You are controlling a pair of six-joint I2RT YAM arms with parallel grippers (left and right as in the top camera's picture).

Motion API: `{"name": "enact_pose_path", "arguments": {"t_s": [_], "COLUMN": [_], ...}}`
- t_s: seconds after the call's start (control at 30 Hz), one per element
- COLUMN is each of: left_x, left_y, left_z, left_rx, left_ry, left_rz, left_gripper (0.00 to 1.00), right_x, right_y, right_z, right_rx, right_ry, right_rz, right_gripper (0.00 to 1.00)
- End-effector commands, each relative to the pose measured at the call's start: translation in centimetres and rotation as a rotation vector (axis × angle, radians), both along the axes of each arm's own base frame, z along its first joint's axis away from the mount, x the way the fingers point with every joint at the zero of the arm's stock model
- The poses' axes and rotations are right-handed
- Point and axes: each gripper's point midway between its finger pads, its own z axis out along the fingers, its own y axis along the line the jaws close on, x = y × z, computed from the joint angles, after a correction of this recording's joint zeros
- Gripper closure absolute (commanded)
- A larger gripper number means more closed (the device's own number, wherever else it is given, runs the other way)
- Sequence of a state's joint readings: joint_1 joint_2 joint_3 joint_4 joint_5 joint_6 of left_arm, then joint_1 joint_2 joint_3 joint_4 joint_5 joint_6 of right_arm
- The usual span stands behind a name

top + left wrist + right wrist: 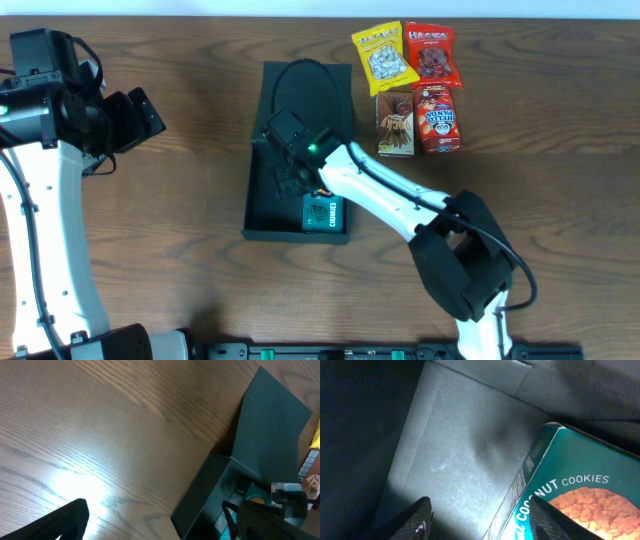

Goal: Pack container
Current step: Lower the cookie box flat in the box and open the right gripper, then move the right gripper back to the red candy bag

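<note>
The right claw (481, 525) is down inside the dark teal-black matte cardboard container (465, 455), its two black fingertips (417, 522) spread apart with nothing between them but the bare grey floor of the box. Just beside the claw, on the side of its right-hand fingertip, lies a teal rectangular cardboard cookie box (580, 490) printed with "COCONUT COOKIES" in white. It lies flat on the container floor. From overhead it sits in the corner of the container nearest the arm's base, and whether the fingertip touches it cannot be told.

Beyond the claw, away from the base, the container's hinged flap lid (305, 85) stands open, tilted up above the brown wood-grain table (150, 250).

Further off to the claw's right, outside the container, four snacks lie close together. A brown upright-printed carton (395, 125) is nearest the container wall, with a red glossy packet (437, 118) just beside it. Behind those are a yellow crinkled packet (385, 55) and a second red packet (432, 52).

Well apart to the claw's left, the left claw (165, 517) hangs above bare table with its dark fingers spread wide, gripping nothing.
</note>
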State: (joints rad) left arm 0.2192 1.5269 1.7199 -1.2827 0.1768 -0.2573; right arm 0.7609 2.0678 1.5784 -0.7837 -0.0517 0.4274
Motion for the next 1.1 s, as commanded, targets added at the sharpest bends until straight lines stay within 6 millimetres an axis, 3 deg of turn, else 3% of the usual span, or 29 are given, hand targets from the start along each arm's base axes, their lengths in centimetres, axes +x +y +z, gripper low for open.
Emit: {"name": "enact_pose_path", "arguments": {"t_s": [0.0, 0.13, 0.2, 0.23, 0.3, 0.4, 0.53, 0.63, 0.73, 0.87, 1.07], "left_x": [0.0, 0.0, -0.1, -0.1, -0.1, -0.1, 0.0, 0.0, 0.1, 0.1, 0.1], "left_y": [0.2, 0.2, 0.2, 0.2, 0.2, 0.2, 0.2, 0.2, 0.2, 0.2, 0.1], "left_z": [0.5, 0.5, 0.4, 0.4, 0.4, 0.4, 0.5, 0.5, 0.5, 0.5, 0.5], "left_rx": [0.009, 0.010, 0.013, 0.013, 0.013, 0.013, 0.013, 0.014, 0.014, 0.014, 0.006], "left_ry": [-0.013, -0.012, -0.011, -0.011, -0.011, -0.011, -0.012, -0.015, -0.017, -0.019, -0.018], "left_rz": [-0.005, -0.005, -0.012, -0.012, -0.012, -0.012, -0.012, -0.012, -0.011, -0.011, -0.002], "left_gripper": [0.05, 0.05, 0.05, 0.05, 0.05, 0.05, 0.05, 0.05, 0.05, 0.05, 0.05], "right_x": [1.3, 4.8, 8.2, 10.2, 13.6, 18.2, 23.0, 25.1, 26.9, 28.4, 29.6], "right_y": [1.1, 1.1, 0.0, -1.1, -3.9, -9.9, -20.0, -25.4, -30.0, -32.6, -32.8], "right_z": [3.3, 10.3, 15.0, 17.0, 19.3, 20.3, 18.5, 16.6, 13.2, 8.1, 1.9], "right_rx": [0.070, 0.134, 0.182, 0.196, 0.208, 0.224, 0.307, 0.401, 0.472, 0.562, 0.612], "right_ry": [-0.030, -0.197, -0.338, -0.409, -0.502, -0.560, -0.534, -0.508, -0.465, -0.397, -0.326], "right_rz": [0.084, 0.147, 0.151, 0.142, 0.090, -0.032, -0.196, -0.285, -0.393, -0.470, -0.539], "right_gripper": [0.39, 0.40, 0.36, 0.32, 0.26, 0.22, 0.17, 0.16, 0.16, 0.14, 0.14]}}
